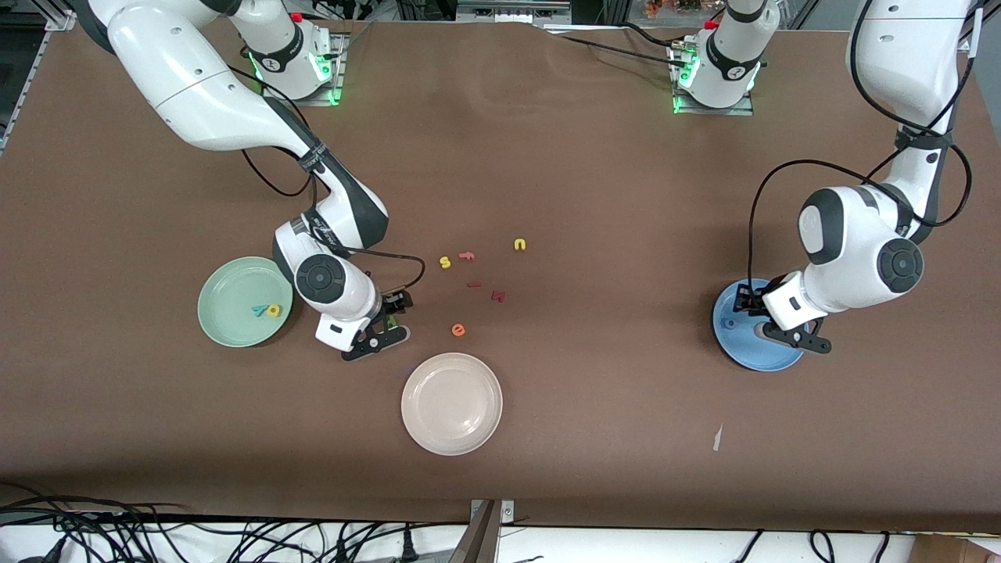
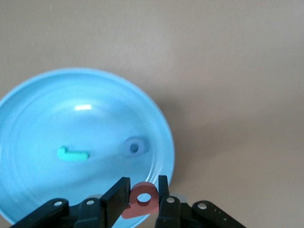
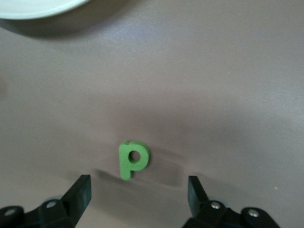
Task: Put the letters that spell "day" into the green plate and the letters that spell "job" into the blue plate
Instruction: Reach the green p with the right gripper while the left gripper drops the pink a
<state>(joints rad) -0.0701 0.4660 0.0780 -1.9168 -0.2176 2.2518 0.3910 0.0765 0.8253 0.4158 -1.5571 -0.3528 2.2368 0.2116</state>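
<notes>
Two tools at work. Right tool hangs low over the bench, jaws spread wide astride the dark green "d", which lies flat beside the green plate; yellow "a" and teal "y" already sit in that plate. Left tool is over the blue plate, clamped on the salmon "b"; teal "j" and blue "o" lie inside. Risk: thin foam could skid or tip as the jaws close.

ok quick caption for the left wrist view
Left gripper holds salmon-pink b over blue plate holding teal j and blue o.
</notes>
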